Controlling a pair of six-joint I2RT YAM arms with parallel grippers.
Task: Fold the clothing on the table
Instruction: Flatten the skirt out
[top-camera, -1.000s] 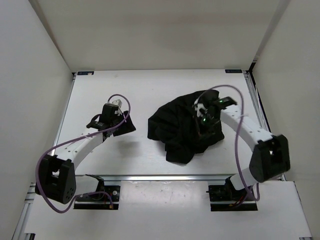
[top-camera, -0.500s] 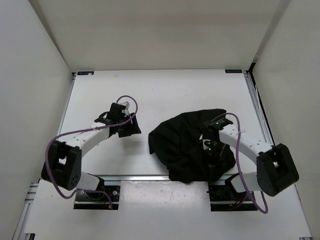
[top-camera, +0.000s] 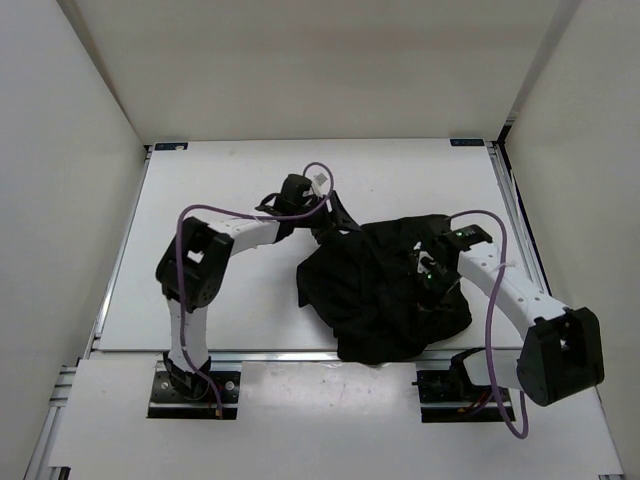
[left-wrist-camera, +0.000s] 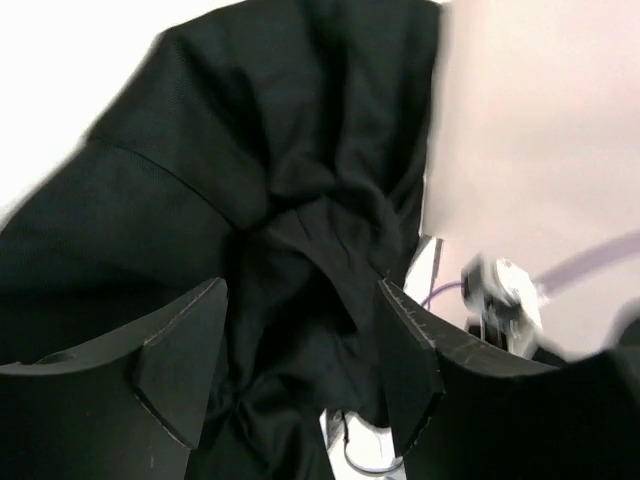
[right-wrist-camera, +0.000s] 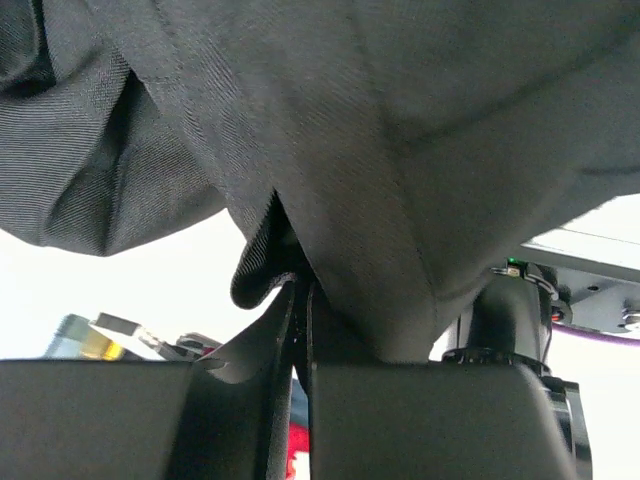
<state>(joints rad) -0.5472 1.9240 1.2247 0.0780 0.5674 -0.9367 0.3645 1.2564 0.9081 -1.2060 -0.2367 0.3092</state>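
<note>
Nearest me, the right arm swings out from the front rail to an elbow at the right edge. It then doubles back inward, with the right gripper (top-camera: 430, 272) sunk in the clothing (top-camera: 365, 290). From above the black pincer is lost against the black cloth. Its wrist camera shows it clenched on a fold, with fabric draped up and over the lens. The clothing lies crumpled in a heap on the right half of the table (top-camera: 230, 300), its near edge at the front rail. Farther back, the left arm folds at the elbow and stretches rightward, with the left gripper (top-camera: 335, 225) at the heap's far-left edge. Its wrist view shows the fingers (left-wrist-camera: 185, 365) spread and holding nothing, with creased cloth just beyond them.
</note>
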